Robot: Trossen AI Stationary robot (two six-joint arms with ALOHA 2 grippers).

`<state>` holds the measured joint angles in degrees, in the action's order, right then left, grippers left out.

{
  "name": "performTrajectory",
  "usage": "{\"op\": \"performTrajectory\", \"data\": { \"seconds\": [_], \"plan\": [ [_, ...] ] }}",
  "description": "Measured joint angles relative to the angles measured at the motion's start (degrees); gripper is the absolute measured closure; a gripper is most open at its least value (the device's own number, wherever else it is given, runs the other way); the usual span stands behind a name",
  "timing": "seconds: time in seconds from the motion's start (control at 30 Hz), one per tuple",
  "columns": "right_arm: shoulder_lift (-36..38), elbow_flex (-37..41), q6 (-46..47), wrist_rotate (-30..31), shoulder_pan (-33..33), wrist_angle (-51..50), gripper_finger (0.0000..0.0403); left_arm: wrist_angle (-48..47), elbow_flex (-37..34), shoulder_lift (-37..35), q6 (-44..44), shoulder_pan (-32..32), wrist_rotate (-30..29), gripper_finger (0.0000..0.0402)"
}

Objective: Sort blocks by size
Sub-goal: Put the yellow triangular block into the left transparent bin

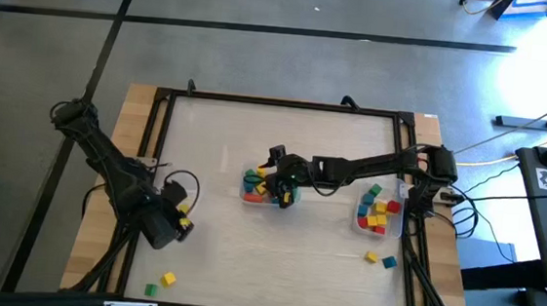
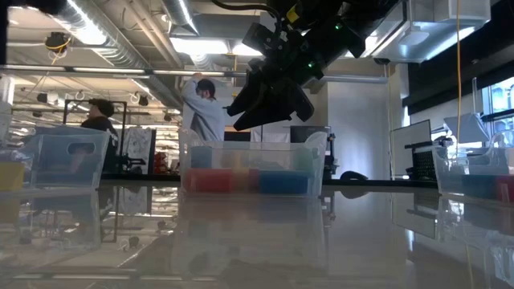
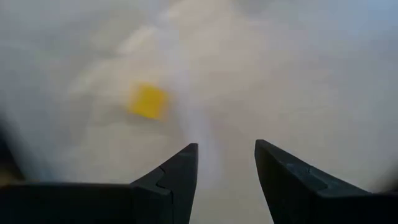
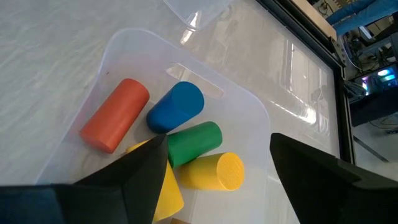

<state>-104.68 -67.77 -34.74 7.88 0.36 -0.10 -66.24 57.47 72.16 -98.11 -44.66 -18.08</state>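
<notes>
Right gripper (image 4: pixel 214 171) wide open, empty, hovering over centre bin (image 1: pixel 253 196) of cylinders (image 4: pixel 185 106). Left gripper (image 3: pixel 225 163) parted, near yellow block (image 3: pixel 148 101).

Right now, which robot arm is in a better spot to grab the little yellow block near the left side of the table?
The left arm, probably. Its gripper hangs open right by that yellow block, which also shows in its wrist view. The right gripper is open over the middle bin, farther away.
</notes>
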Motion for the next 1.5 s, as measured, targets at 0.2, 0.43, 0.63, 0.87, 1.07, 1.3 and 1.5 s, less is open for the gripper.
{"op": "performTrajectory", "data": {
  "seconds": [0.2,0.43,0.63,0.87,1.07,1.3,1.5],
  "plan": [
    [0.00,0.00,-0.02,0.01,0.00,0.02,0.0116,16.20,0.77,0.50,4.84,-3.18,-0.33,0.0247],
    [0.00,0.00,-0.02,0.00,0.00,0.02,0.0116,23.54,0.79,4.37,10.12,-6.76,-0.35,0.0247],
    [0.00,0.00,-0.02,0.00,0.00,0.02,0.0116,23.71,0.79,9.10,10.07,-10.33,0.98,0.0247],
    [0.00,0.00,-0.03,0.02,0.00,0.25,0.0116,22.96,0.77,14.30,10.29,-12.27,0.67,0.0247],
    [0.00,0.00,-0.04,0.02,0.00,0.28,0.0116,20.04,0.77,15.87,11.42,-10.64,2.45,0.0247],
    [0.00,0.00,-0.04,0.02,0.00,0.31,0.0116,20.16,0.36,15.87,11.34,-10.37,3.90,0.0247],
    [0.00,0.00,-0.05,0.02,0.00,0.33,0.0116,22.53,-1.67,15.87,11.13,-10.11,4.68,0.0218]
  ]
}}
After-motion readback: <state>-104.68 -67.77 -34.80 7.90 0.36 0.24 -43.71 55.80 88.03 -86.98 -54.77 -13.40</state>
